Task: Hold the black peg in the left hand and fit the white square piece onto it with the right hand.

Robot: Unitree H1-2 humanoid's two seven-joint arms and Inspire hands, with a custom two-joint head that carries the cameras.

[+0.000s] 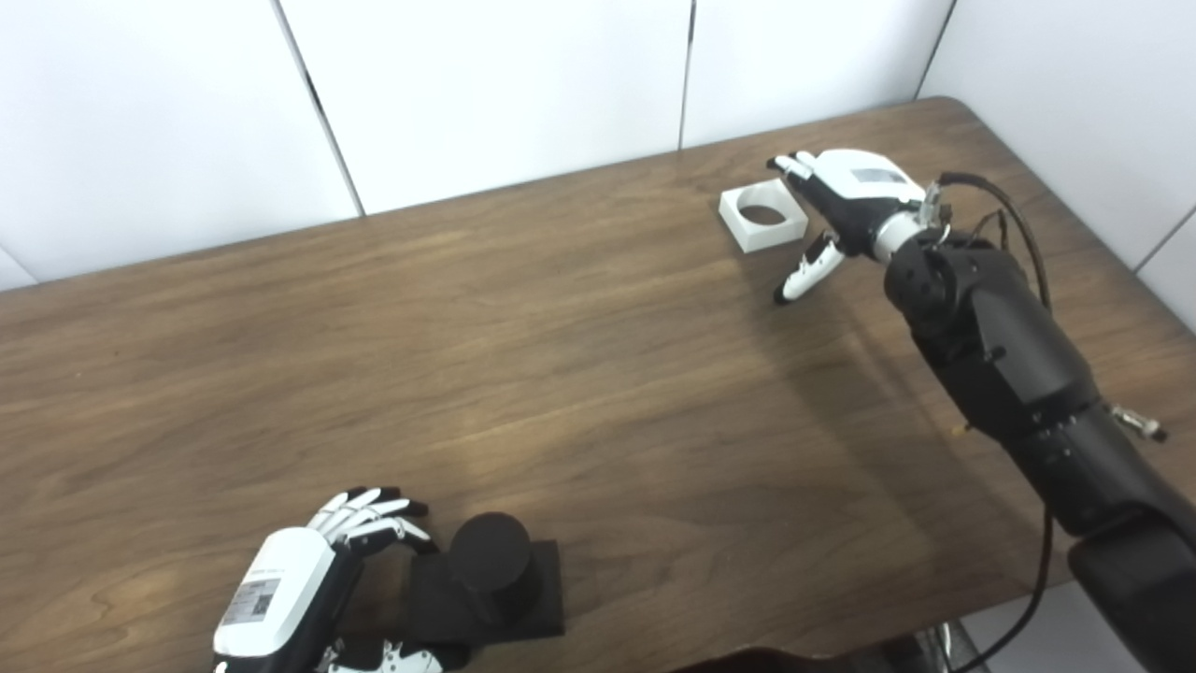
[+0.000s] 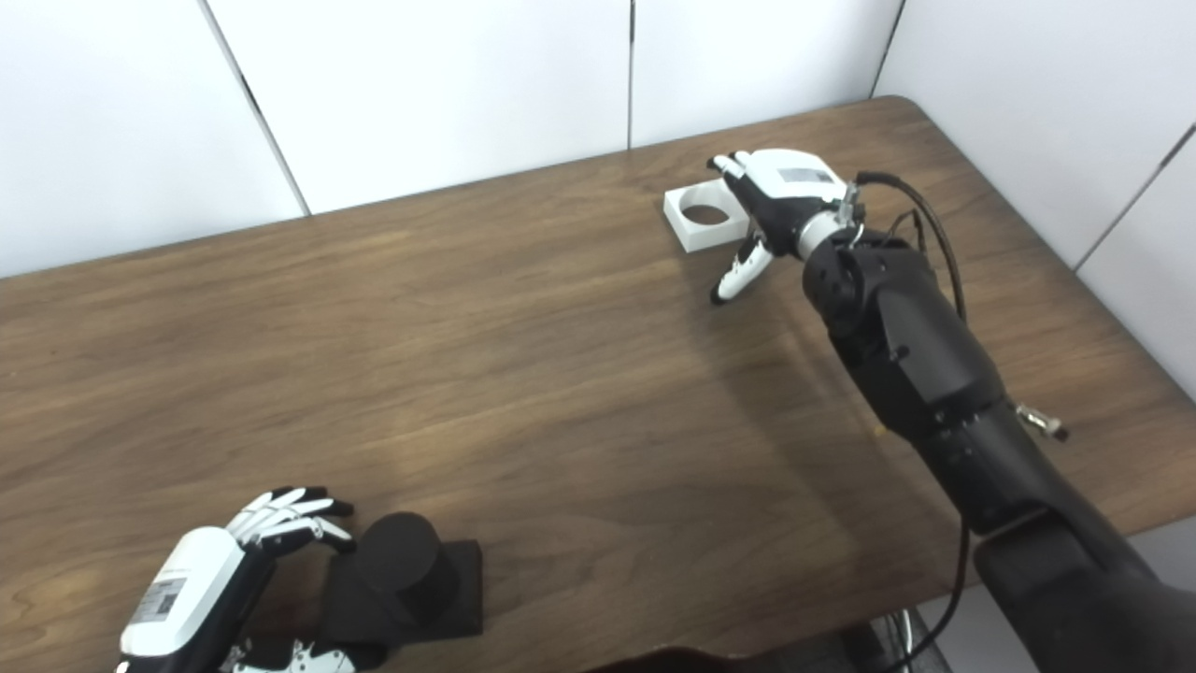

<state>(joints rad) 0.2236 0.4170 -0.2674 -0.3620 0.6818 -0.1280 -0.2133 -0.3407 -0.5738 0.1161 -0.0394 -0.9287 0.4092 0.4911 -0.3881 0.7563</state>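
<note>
The black peg (image 1: pixel 491 561), a round post on a square black base, stands near the table's front edge at the lower left. My left hand (image 1: pixel 308 579) sits just left of it, open, with fingers (image 1: pixel 374 514) spread above the base's left side and the thumb below; it does not grip the peg. The white square piece (image 1: pixel 761 217), with a round hole, lies flat at the far right. My right hand (image 1: pixel 841 210) is open right beside it, fingers reaching over its right edge and thumb (image 1: pixel 808 271) hanging near its front corner.
The brown wooden table (image 1: pixel 579 374) has a rounded far right corner and meets white wall panels (image 1: pixel 467 84) at the back. My right forearm (image 1: pixel 1018 374) with a loose cable crosses the table's right side.
</note>
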